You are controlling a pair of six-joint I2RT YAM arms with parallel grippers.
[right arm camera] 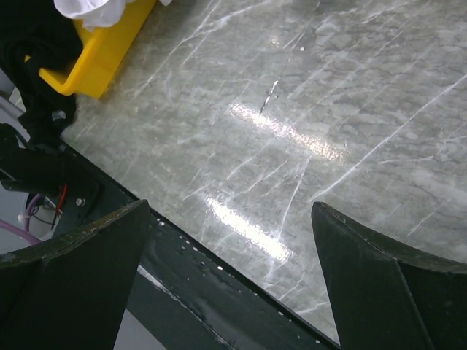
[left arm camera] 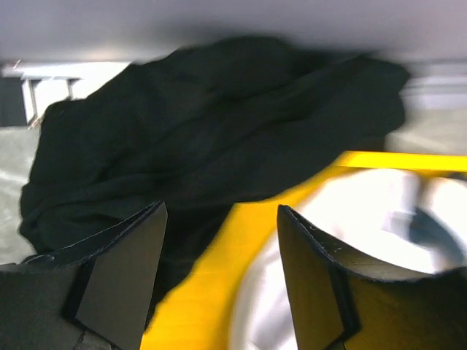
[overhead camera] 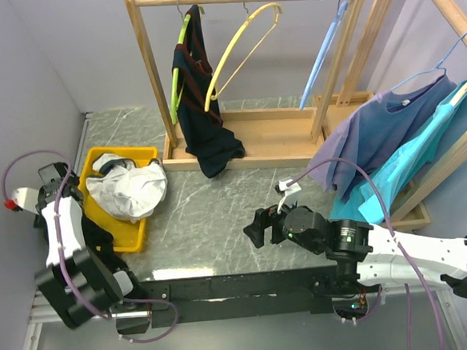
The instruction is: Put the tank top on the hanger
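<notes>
Hovering at the yellow bin point(left arm camera: 211, 292)
left gripper point(left arm camera: 219, 219) is tilting down over the tank top point(left arm camera: 219, 124), fingers point(left arm camera: 117, 277) spread; right gripper point(right arm camera: 230, 208) is gaping too

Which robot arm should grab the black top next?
Left. The left gripper is open right in front of the tank top at the edge of the yellow bin. The right gripper hangs over the table, farther off.

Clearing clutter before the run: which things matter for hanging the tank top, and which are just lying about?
Job: tank top, yellow hanger.
Lying about: white cloth, bin, navy garment, green hanger, blue hanger, purple shirt, teal shirt.
</notes>
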